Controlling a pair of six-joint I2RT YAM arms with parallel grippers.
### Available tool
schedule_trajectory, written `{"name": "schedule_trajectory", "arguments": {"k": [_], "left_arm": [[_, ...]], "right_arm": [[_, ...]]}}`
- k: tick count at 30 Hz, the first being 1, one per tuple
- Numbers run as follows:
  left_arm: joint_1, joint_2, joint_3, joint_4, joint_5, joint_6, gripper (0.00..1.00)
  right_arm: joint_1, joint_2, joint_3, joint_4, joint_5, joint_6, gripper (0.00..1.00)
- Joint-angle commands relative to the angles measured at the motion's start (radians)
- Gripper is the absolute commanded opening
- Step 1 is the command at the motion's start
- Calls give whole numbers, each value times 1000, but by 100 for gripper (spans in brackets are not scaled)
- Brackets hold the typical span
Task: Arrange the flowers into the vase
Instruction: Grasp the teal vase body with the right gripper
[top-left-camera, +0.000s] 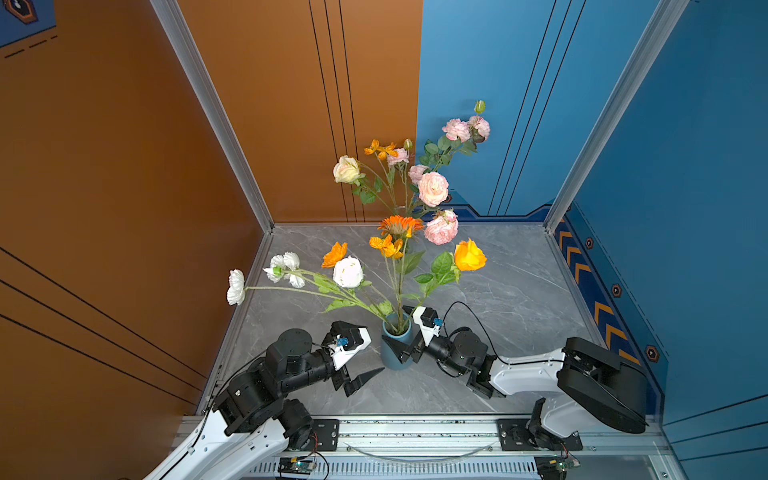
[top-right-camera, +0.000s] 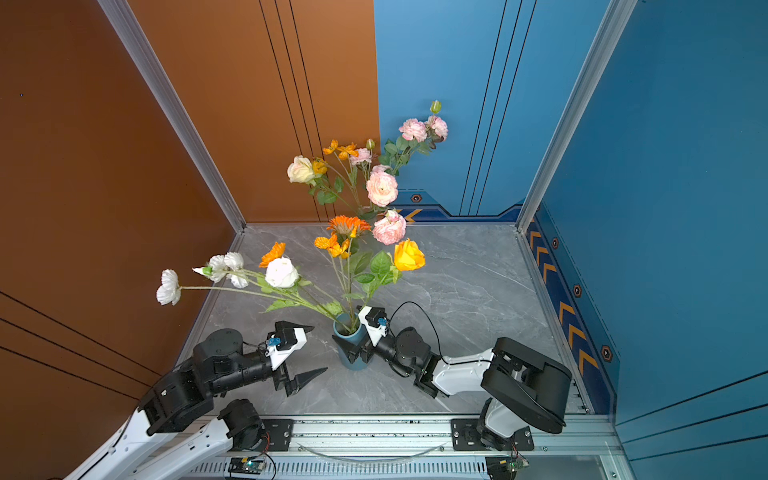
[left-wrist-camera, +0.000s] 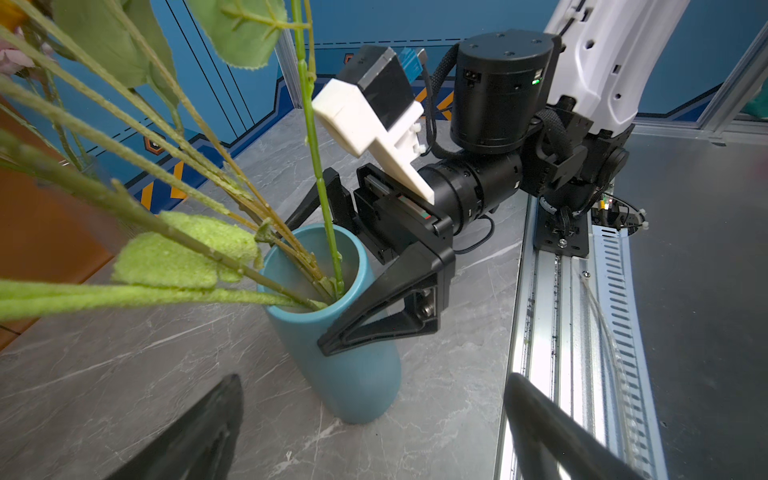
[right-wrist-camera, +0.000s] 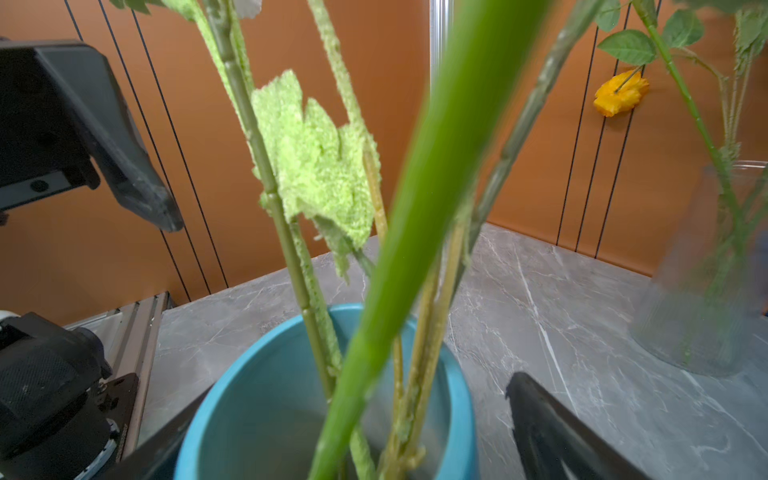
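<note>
One grey bench (top-left-camera: 519, 291) carries everything I can see from here. Biggest on it are the flowers (top-left-camera: 388, 246) — white, orange and yellow blooms fanning out from the blue vase (left-wrist-camera: 353, 374) at the near middle, their stems down inside its mouth and leaning mostly left. A second bunch (top-left-camera: 433, 189), pink and cream, stands farther back in a glass vase (right-wrist-camera: 706, 311), well apart from the blue one.

My right claw (left-wrist-camera: 305, 286) is spread wide and straddles the top of the blue vase: one finger lies across its near wall, the other sits behind the rim, with the stems between them. I cannot tell whether either finger touches the vase.

My left claw (top-right-camera: 320, 348) is also spread — it holds nothing and points at the blue vase from just beside it on the left, above the bench.
</note>
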Motion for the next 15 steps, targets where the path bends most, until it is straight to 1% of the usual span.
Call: {"name": "schedule_trajectory", "arguments": {"k": [1,4,8,10,12,15], "left_arm": [[9,-4,-10,-6,26,-12,98],[10,-2,-11,-6,30,-9,98],[16,0,-10,-6,35,-7,98],[18,0,-10,-6,36,-7,98],[20,-2,-10,-6,36,-7,98],[21,-2,-10,-5,37,-7,98]], "right_arm": [[-14,25,43,50,-52,46,100],[-14,32,62,16,-64,53,99],[-12,33,76,-26,-69,50,93],[-11,32,80,-43,-67,44,86],[-11,32,85,-67,-64,42,75],[-11,23,87,-75,-58,36,70]]}}
